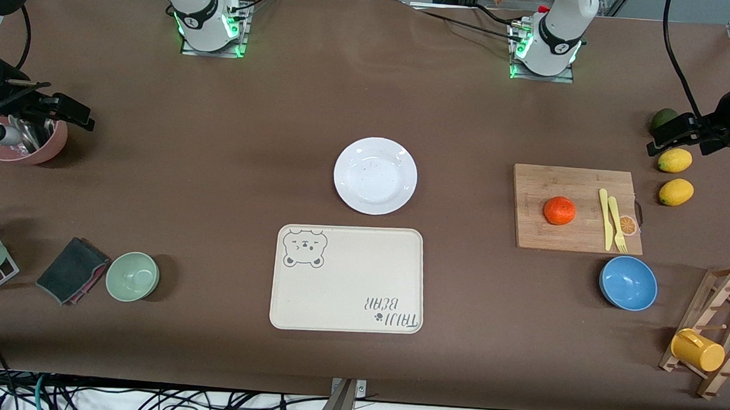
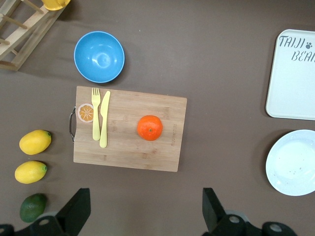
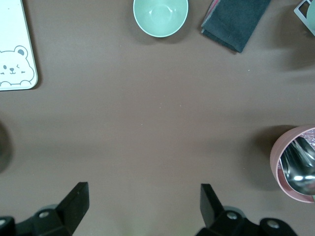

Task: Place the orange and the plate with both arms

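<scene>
The orange sits on the wooden cutting board toward the left arm's end of the table, clear of the yellow knife and fork that lie side by side on the same board. Being round and slightly flattened, it has no real long axis; it rests on its flat side and shows a small dimple on top in the left wrist view, so it looks unlikely to roll. The plate lies flat and right way up in the middle of the table, touching nothing, with the cream bear tray just nearer the front camera. Being round, it points no particular way either. The tray looks like the likely destination, set centrally where both arms can reach.

A blue bowl stands nearer the camera than the board, and two lemons lie beside the board toward the table's end.

The left gripper hangs up in the air over the table near the lemons, fingers spread wide with nothing between them. The right gripper hangs over the table beside the pink bowl at the right arm's end, fingers likewise wide apart and empty. Neither arm has started on its object; the left is better placed for the orange, the right for the plate.
</scene>
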Available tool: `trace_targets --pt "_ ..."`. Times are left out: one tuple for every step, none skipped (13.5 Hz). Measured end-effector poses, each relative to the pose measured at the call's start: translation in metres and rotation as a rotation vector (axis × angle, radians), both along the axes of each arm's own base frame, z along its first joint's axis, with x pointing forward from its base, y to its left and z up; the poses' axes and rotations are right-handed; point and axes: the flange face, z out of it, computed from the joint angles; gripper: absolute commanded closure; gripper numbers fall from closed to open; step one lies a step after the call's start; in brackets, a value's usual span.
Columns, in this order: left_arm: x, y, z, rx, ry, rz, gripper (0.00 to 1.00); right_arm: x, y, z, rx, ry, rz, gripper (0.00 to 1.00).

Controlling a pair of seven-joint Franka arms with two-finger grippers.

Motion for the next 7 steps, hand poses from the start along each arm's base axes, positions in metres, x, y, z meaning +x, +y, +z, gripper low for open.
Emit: trace_targets --pt "0.0000 -0.0005 0.0000 0.000 0.000 -0.001 0.00 0.0000 0.0000 0.0000 0.000 0.000 0.000 0.00" --pt "0.0001 -0.0009 -0.0001 0.000 0.000 -0.002 0.00 0.0000 0.0000 -0.0001 0.000 0.000 0.000 0.00" --pt "0.0002 -0.0011 -0.0003 0.000 0.001 -0.002 0.00 0.0000 0.0000 -0.0001 0.000 0.000 0.000 0.00" --pt "0.0003 -0.0010 -0.0007 0.000 0.001 -0.002 0.00 0.0000 0.0000 -0.0001 0.000 0.000 0.000 0.00" --pt "0.0008 -0.0010 -0.0020 0.000 0.004 -0.002 0.00 0.0001 0.0000 -0.0001 0.000 0.000 0.000 0.00" --pt "0.0021 -0.0009 -0.0051 -0.001 0.009 -0.002 0.00 0.0001 0.0000 -0.0002 0.000 0.000 0.000 0.00" --pt "0.0043 -0.0008 -0.0096 -0.001 0.017 -0.002 0.00 0.0001 0.0000 -0.0002 0.000 0.000 0.000 0.00"
